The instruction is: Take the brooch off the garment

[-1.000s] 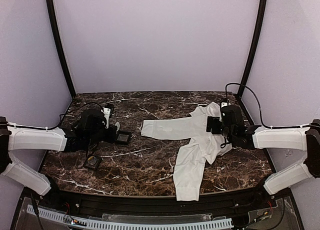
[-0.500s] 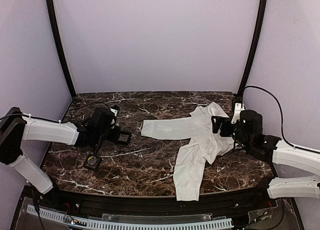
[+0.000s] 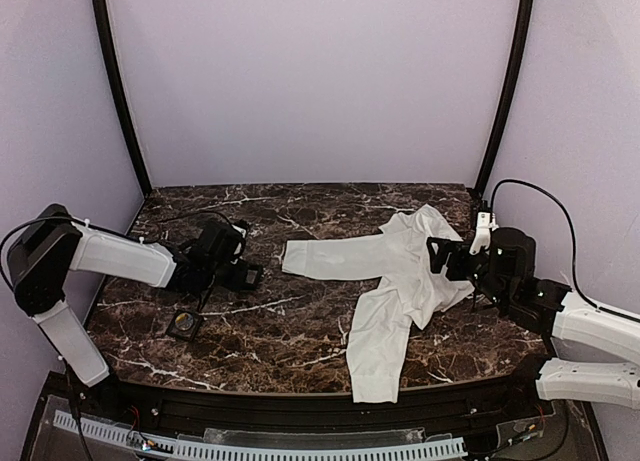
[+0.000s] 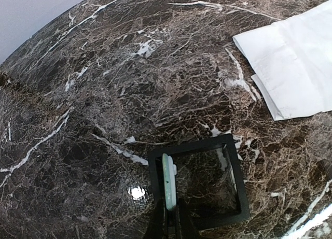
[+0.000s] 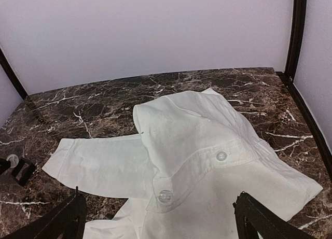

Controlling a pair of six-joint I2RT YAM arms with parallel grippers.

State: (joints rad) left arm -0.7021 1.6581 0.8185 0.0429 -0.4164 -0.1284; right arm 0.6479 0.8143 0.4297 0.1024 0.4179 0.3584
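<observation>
Over one rim of the black tray [image 4: 197, 144], your left jaws are pinched narrow on the brooch [image 4: 168, 182], which stands on edge between them. Right of the tray, well apart, the white shirt [image 3: 400, 271] lies on the surface [image 3: 290, 331]; your right jaws gape wide toward it.

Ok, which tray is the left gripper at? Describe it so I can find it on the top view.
On the table, left of the shirt, lie two small black square trays. It is the far tray, the one closer to the sleeve. The left gripper holds the brooch edge-on over its rim, while the near tray lies alone.
</observation>
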